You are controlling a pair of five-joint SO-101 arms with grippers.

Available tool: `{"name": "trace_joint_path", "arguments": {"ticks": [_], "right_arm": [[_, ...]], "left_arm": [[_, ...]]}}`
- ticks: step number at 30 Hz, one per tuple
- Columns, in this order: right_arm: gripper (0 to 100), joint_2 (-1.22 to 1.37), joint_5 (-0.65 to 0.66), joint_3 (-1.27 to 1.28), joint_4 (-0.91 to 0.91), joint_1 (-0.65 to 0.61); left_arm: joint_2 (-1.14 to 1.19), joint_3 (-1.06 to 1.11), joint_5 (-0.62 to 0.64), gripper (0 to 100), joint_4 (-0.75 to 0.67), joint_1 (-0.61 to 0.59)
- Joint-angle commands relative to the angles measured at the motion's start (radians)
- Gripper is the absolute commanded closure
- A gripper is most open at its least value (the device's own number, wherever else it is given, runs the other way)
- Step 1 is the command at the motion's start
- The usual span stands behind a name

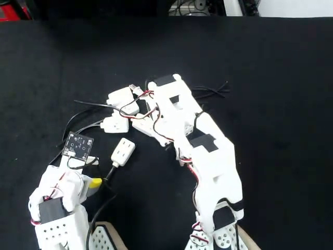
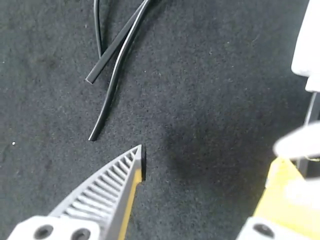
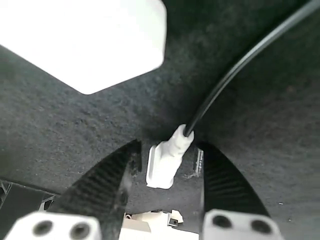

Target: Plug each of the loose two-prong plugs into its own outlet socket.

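A white two-prong plug (image 3: 162, 166) on a black cord (image 3: 240, 65) lies on the black table between the fingers of my right gripper (image 3: 167, 160). The gripper is open, with a gap on each side of the plug. A white outlet block (image 3: 85, 40) sits just beyond it. From above, three white outlet blocks show: one (image 1: 122, 98) and another (image 1: 114, 125) beside the right arm (image 1: 208, 151), a third (image 1: 123, 151) nearer the left arm (image 1: 57, 192). My left gripper (image 2: 210, 160) is open over bare mat, with that third outlet block (image 2: 307, 45) off to one side.
Loose black cord ends (image 2: 110, 65) lie on the mat ahead of the left gripper. More black cords (image 1: 83, 117) trail left of the outlets and behind the right arm (image 1: 213, 89). The black table (image 1: 270, 78) stretches wide to the right and back.
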Motion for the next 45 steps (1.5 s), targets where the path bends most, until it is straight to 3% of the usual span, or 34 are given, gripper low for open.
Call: {"name": "trace_joint_path", "arguments": {"ticks": [1,13,18,30,38,45], "right_arm": [[82.2,-0.010,0.009,-0.036,0.038,0.029],[82.2,-0.007,0.009,-0.035,0.041,0.029],[90.1,-0.005,0.011,-0.035,0.041,0.031],[89.0,-0.010,0.011,-0.005,0.041,0.031],[94.6,-0.013,-0.054,-0.073,0.041,0.041],[96.4,-0.216,-0.064,0.074,0.041,0.034]], "left_arm": [[-0.005,-0.033,-0.011,62,0.017,-0.012],[-0.005,-0.033,-0.011,62,0.017,-0.012],[-0.005,-0.033,-0.011,62,0.017,-0.012],[-0.005,-0.033,-0.011,62,0.017,-0.012],[-0.005,-0.031,-0.011,62,0.015,-0.008],[-0.005,-0.031,-0.011,62,0.015,-0.005]]}}
